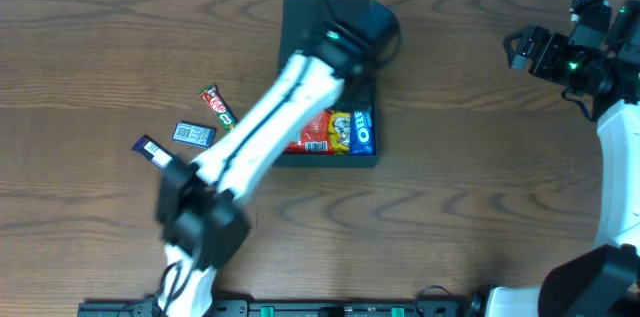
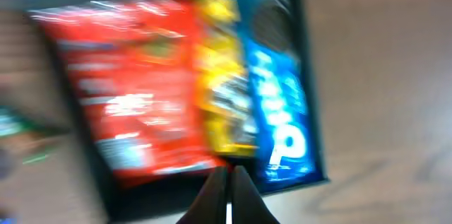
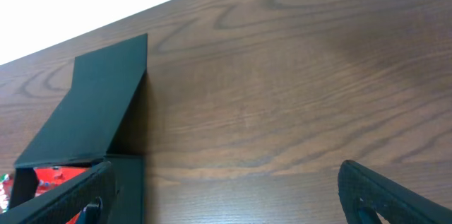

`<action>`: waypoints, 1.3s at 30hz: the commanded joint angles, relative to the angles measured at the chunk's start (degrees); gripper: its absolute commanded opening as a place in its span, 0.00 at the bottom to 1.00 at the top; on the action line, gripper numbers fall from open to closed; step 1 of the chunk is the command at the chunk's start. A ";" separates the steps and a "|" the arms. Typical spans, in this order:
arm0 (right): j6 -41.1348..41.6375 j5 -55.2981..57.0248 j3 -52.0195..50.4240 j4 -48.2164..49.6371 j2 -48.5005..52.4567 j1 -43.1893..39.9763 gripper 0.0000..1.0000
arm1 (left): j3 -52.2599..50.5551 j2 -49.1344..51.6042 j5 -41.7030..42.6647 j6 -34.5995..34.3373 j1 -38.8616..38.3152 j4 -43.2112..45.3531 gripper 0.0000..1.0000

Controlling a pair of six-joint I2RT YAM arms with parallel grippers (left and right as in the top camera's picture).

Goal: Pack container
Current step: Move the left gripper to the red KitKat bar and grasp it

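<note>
Far left of the table (image 1: 90, 37), three snacks lie loose: a dark blue packet (image 1: 150, 149), a blue-and-white packet (image 1: 194, 134) and a red-and-green bar (image 1: 218, 105), all well apart from the box.

Centre: the container (image 1: 330, 161) sits open, its lid (image 1: 325, 12) tilted up at the far side. Inside, side by side, we see a red packet (image 1: 315, 132), a yellow packet (image 1: 341, 130) and a blue Oreo packet (image 1: 362, 129). The left gripper (image 2: 227, 190) hangs over them, fingers pressed together, holding nothing; its wrist view is blurred.

Right: the right gripper (image 3: 226, 178) is spread wide and empty, well clear of the box.

Risks, as we judge them:
- The left arm crosses the open box, so a careless swing could strike the lid or drag the container.
- Shut fingers dipping low could shove packed snacks askew.
- The thin loose packets may slip when pinched flat off the wood.
</note>
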 commanded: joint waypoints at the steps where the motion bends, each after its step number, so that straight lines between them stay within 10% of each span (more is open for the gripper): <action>1: -0.76 -0.44 0.17 -0.07 -1.14 -0.15 0.99 | 1.51 -3.69 -12.59 -12.72 4.42 -4.07 0.06; 8: -0.76 -0.42 0.17 -0.07 -1.14 -0.15 0.99 | -2.62 -3.56 -9.73 -20.63 17.05 -8.37 0.06; 18: -0.76 -0.44 0.17 -0.09 -1.14 -0.15 0.99 | -24.65 -3.56 2.69 -19.37 26.64 10.29 0.06; 25: -0.76 -0.44 0.17 -0.52 -1.14 -0.15 0.99 | -29.24 -3.56 -2.21 -22.80 27.02 17.55 0.52; 39: -0.76 -0.42 0.17 -2.60 -1.14 -0.15 0.99 | -35.30 -3.13 -1.42 -21.05 29.75 27.74 0.61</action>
